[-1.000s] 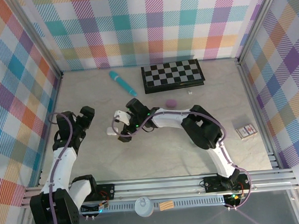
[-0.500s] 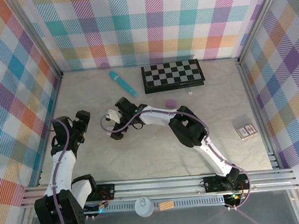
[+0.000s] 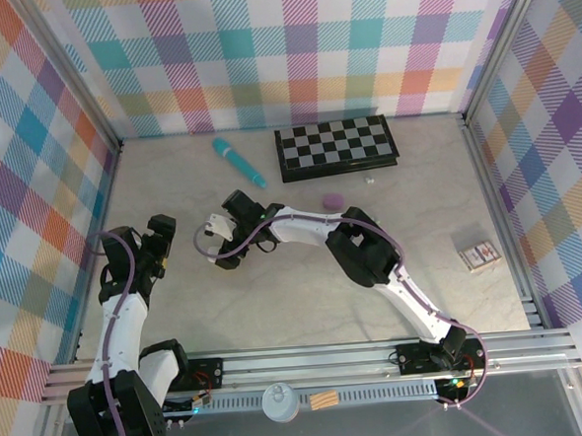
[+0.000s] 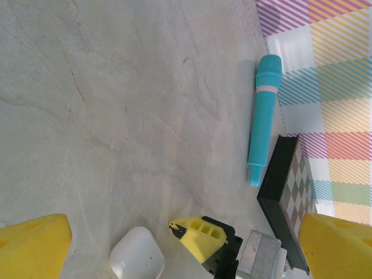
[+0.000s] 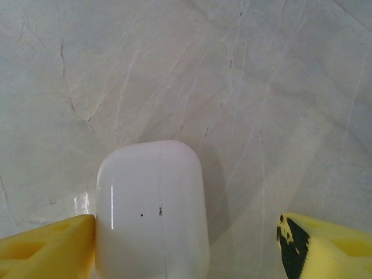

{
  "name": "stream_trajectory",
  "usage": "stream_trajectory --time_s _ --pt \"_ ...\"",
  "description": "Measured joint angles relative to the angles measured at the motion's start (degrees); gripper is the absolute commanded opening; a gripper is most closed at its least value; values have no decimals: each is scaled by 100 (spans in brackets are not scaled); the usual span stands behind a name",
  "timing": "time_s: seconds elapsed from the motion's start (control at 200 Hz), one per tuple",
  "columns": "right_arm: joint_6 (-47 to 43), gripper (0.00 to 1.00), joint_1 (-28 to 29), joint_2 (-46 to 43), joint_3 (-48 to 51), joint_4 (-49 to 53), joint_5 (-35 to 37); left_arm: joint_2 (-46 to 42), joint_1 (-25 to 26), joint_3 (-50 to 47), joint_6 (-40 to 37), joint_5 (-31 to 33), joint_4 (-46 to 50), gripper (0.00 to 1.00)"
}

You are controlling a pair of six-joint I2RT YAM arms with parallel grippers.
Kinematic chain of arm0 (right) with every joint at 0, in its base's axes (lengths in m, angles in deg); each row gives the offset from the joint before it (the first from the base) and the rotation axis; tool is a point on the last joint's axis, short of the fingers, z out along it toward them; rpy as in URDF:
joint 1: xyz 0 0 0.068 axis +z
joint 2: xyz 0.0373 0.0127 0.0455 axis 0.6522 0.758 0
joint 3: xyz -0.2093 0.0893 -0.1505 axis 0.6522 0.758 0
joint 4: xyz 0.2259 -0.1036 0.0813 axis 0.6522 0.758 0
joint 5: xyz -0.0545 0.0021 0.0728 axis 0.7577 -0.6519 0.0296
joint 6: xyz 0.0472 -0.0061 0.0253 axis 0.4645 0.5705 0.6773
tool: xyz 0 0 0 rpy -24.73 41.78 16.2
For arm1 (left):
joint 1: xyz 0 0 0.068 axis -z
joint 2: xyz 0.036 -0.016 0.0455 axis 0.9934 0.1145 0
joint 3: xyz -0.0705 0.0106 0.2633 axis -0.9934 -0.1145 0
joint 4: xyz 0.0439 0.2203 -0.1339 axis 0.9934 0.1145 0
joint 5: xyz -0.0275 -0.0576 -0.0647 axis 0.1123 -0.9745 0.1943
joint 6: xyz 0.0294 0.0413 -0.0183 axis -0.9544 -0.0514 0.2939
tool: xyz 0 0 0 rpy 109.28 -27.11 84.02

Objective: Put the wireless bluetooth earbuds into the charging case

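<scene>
- Top view: the left claw (image 3: 163, 228) hangs over the left side of the counter (image 3: 306, 301), near the wall, with its fingers spread and nothing between them.
- The right arm reaches across to the left-centre of the counter, so the right claw (image 3: 220, 244) sits just beside the left one.
- A teal stick (image 3: 238, 162) lies at the back and a folded chessboard (image 3: 336, 148) lies to its right.
- A tiny white earbud (image 3: 369, 181) sits just in front of the board's right end. A purple oval piece (image 3: 334, 199) lies nearby, and I cannot tell what it is.
- A small card box (image 3: 478, 256) rests near the right wall.
- Left wrist view: the left claw's yellow fingers (image 4: 32, 247) stand far apart at the bottom corners.
- Between them on the bare stone lies the white charging case (image 4: 136, 257), lid closed. One yellow finger of the right claw (image 4: 200, 237) is just beside it.
- Right wrist view: the right claw straddles the case, still parted.
- The finger on the picture's left (image 5: 46, 247) touches the case's side.
- The other finger (image 5: 328, 247) stands apart from it across bare counter, so nothing is pinched.
</scene>
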Motion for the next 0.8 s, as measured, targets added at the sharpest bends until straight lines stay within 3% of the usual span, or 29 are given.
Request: stream_trajectory --time_s 0.41,0.495,0.8 --pt "-251 66 105 -90 310 -389 470 7 0 2 -24 -37 0 100" --pt "-260 59 118 -166 457 -505 479 22 0 2 -42 -35 0 100" --pt "-256 58 184 -664 1213 -595 476 31 0 2 -282 -37 17 100"
